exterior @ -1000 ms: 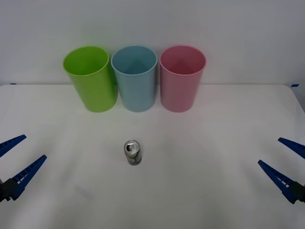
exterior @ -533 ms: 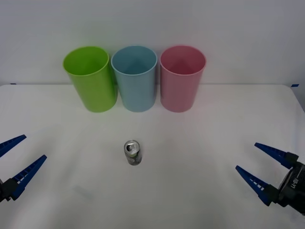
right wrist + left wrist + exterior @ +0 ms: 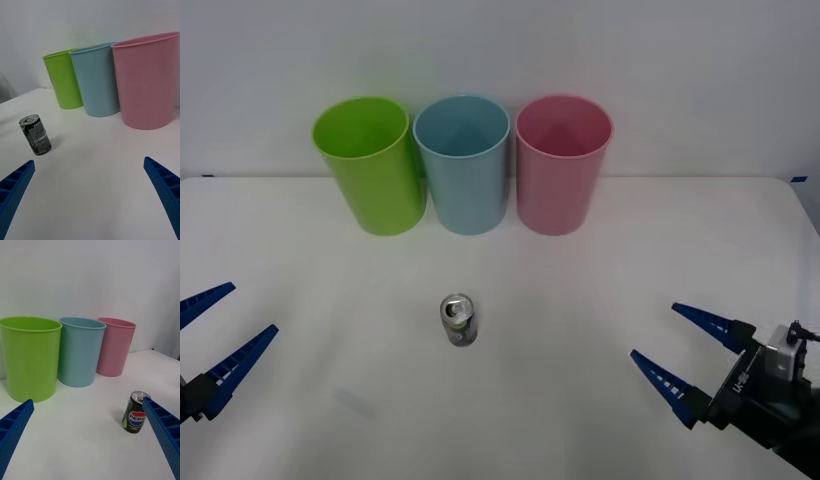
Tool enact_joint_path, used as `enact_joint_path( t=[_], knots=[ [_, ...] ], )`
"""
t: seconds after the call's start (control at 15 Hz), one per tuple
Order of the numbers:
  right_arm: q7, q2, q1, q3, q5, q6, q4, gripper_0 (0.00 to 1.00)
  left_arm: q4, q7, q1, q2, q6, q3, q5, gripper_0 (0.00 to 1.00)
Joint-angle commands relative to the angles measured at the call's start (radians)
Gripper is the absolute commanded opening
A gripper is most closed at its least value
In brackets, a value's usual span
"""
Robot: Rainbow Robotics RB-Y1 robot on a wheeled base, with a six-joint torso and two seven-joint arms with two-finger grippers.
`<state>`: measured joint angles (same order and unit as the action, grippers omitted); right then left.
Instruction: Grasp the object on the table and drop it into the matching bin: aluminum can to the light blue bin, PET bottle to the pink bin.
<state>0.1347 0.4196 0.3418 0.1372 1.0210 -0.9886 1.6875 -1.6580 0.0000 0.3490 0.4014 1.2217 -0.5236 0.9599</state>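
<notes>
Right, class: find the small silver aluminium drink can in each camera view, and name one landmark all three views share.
Front view: small silver aluminium drink can upright on the white table, mid-picture, nearer the camera than the bins.
Right wrist view: can left of the bins.
Left wrist view: can right of centre.
Shared landmark: tall light blue plastic bin.

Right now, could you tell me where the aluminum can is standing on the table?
In the front view the aluminum can stands upright on the table, left of centre, alone in front of the light blue bin.
</notes>
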Motion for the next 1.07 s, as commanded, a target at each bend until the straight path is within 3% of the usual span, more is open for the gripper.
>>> enact_joint_path(
  t=[0.07,0.4,0.73,1.07],
  knots=[
    [0.033,-0.002,-0.012,-0.041,0.001,0.024,0.0,1.0,0.0,0.0,0.0,0.0,0.0,0.0,0.0,1.0],
    [0.201,-0.002,-0.043,-0.133,-0.001,0.104,-0.002,1.0,0.0,0.0,0.0,0.0,0.0,0.0,0.0,1.0],
    [0.234,-0.053,-0.187,-0.194,0.016,0.041,-0.189,1.0,0.0,0.0,0.0,0.0,0.0,0.0,0.0,1.0],
    [0.264,-0.062,-0.256,-0.281,0.016,0.088,-0.247,1.0,0.0,0.0,0.0,0.0,0.0,0.0,0.0,1.0]
  ],
)
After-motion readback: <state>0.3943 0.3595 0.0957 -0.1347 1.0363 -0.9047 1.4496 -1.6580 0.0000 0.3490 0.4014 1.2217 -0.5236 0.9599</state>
